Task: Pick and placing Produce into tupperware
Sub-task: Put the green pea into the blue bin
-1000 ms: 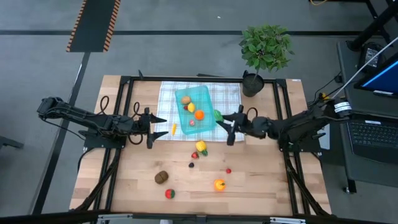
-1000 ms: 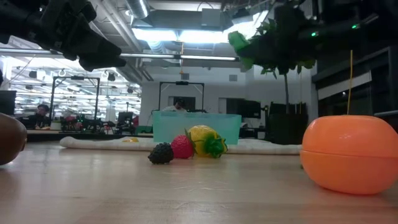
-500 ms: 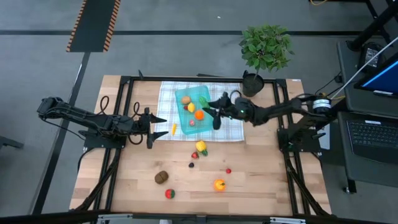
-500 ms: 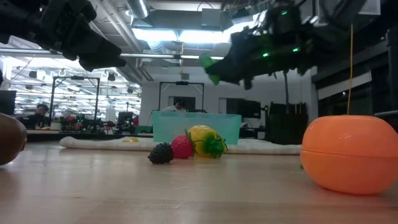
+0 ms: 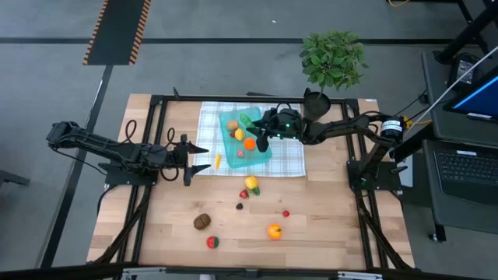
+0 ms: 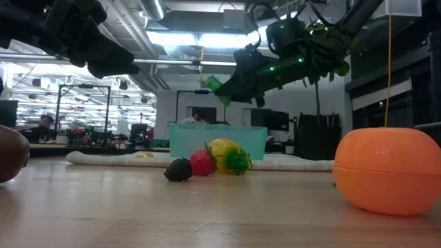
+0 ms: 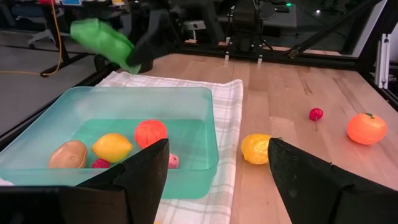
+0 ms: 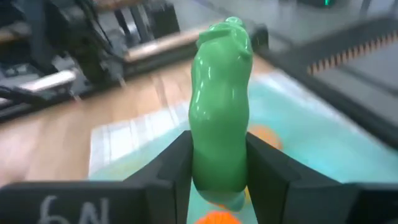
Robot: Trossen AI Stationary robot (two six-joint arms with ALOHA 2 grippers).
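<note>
Right gripper (image 5: 256, 128): reached in from the right side of the table and hung above the tupperware, its two dark fingers (image 8: 166, 167) clamped on either side of the green cucumber.
Green cucumber (image 8: 220, 102): a smooth, glossy, bumpy green piece, standing out past the right gripper's fingertips; in the low view it (image 6: 216, 86) was clear above the container's rim, not touching it.
Tupperware (image 5: 262, 154): a shallow translucent teal box with rounded corners, resting on the checked cloth at the far middle of the table.
Inside the tupperware: a yellow lemon (image 7: 112, 147), a ribbed orange (image 7: 150, 132), a tan potato-like piece (image 7: 68, 154) and small red pieces that were partly hidden.
Checked cloth (image 5: 289, 158): white with grey-blue lines, lying flat under the container.
Left gripper (image 5: 191, 159): waited just left of the cloth, well above the table surface, its broad dark fingers (image 7: 139, 180) spread apart and holding nothing.
Loose produce on the wooden table (image 5: 327, 225): a yellow fruit with green leaves (image 5: 251, 183), a red berry (image 6: 201, 162) beside a dark knobbly berry (image 6: 178, 169), a small radish-like red piece (image 5: 285, 213), an orange fruit (image 5: 274, 231), a brown kiwi (image 5: 202, 222), a red piece (image 5: 212, 243) at the near edge, and a small yellow-orange piece (image 5: 218, 161) on the cloth near its left edge.
Potted plant (image 5: 332, 59): leafy green, at the far right corner.
</note>
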